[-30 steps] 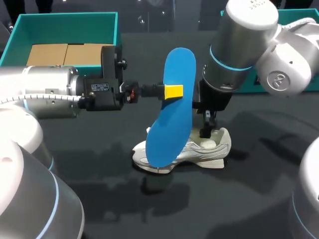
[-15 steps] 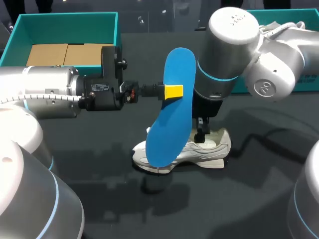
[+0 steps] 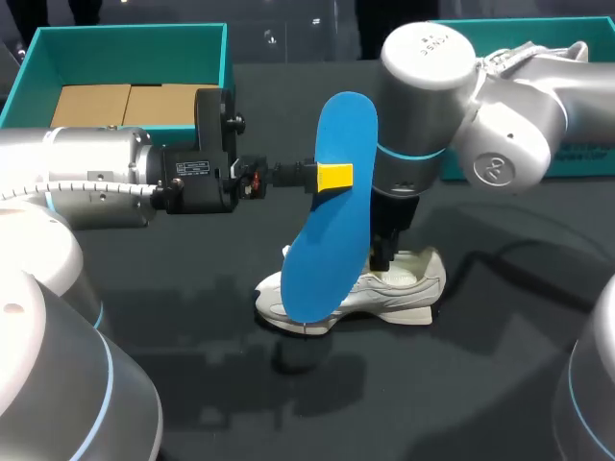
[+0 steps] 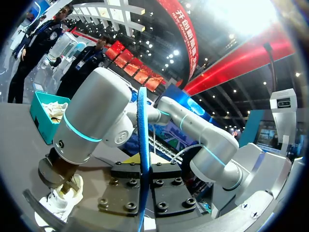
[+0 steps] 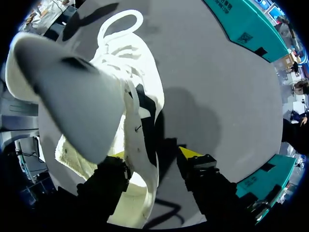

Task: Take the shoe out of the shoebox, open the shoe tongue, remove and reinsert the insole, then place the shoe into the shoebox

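1. The left arm [image 3: 96, 178] comes in from the left edge of the dark surface [image 3: 500, 365]. Its jaws are clenched on the blue insole [image 3: 327, 230], one yellow tip lying flat on the insole's face. In the left wrist view the insole [image 4: 141, 145] shows edge-on between the two fingers.
2. The insole is held nearly upright over the middle of the surface, and its lower end covers the toe part of the white shoe [image 3: 399, 288]. I cannot tell whether it touches the shoe.
3. The shoe stands on its sole near the middle of the surface, toe towards the left edge.
4. The right arm [image 3: 452, 106] reaches down to the shoe's opening. Its jaws are closing and straddle the shoe's side wall [image 5: 142, 164], with a gap showing at the outer finger [image 5: 198, 169].
5. The teal shoebox [image 3: 130, 38] sits at the far left corner, with brown cardboard [image 3: 130, 104] inside.
6. A second teal box [image 3: 591, 158] lies at the far right edge.
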You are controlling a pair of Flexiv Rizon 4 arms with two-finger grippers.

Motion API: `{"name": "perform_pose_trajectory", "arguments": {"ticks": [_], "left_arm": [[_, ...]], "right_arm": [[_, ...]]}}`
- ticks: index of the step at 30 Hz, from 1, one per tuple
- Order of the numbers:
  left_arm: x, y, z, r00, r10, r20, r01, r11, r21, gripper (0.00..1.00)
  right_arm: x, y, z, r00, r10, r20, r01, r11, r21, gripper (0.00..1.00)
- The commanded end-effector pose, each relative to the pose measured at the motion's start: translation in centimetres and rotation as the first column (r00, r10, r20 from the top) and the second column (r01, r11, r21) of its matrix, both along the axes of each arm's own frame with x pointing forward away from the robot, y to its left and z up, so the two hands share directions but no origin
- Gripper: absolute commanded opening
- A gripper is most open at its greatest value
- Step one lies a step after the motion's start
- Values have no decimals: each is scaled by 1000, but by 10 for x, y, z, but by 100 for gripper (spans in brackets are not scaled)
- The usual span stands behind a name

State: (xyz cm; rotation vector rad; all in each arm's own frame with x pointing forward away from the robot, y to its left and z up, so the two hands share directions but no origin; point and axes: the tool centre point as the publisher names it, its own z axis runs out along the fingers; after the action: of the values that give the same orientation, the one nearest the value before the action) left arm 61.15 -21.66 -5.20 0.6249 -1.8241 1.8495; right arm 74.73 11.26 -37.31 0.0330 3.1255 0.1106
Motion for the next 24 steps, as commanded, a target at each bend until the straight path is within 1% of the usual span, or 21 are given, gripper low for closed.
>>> {"name": "perform_pose_trajectory", "arguments": {"ticks": [1,2,3,8,15,20,24], "left_arm": [[-1,-1,-1,1000,2,1,-2,1000,-1,0],[-1,-1,-1,1000,2,1,-2,1000,-1,0],[-1,-1,-1,1000,2,1,-2,1000,-1,0],[-1,-1,-1,1000,2,1,-2,1000,-1,0],[-1,-1,-1,1000,2,1,-2,1000,-1,0],[-1,-1,-1,1000,2,1,-2,1000,-1,0],[-1,-1,-1,1000,2,1,-2,1000,-1,0]], "right_arm": [[0,4,-3,1000,0,-6,0,1000,-12,32],[-1,3,-2,1000,1,-9,-1,1000,-14,13],[-2,3,-2,1000,1,-11,-1,1000,-16,0],[-5,2,-1,1000,4,-21,-4,1000,-18,0],[-10,0,12,999,-12,-42,12,1000,1,0],[-12,-4,27,996,-72,-56,73,997,7,0],[-15,-6,38,985,-161,-59,162,987,16,0]]}}
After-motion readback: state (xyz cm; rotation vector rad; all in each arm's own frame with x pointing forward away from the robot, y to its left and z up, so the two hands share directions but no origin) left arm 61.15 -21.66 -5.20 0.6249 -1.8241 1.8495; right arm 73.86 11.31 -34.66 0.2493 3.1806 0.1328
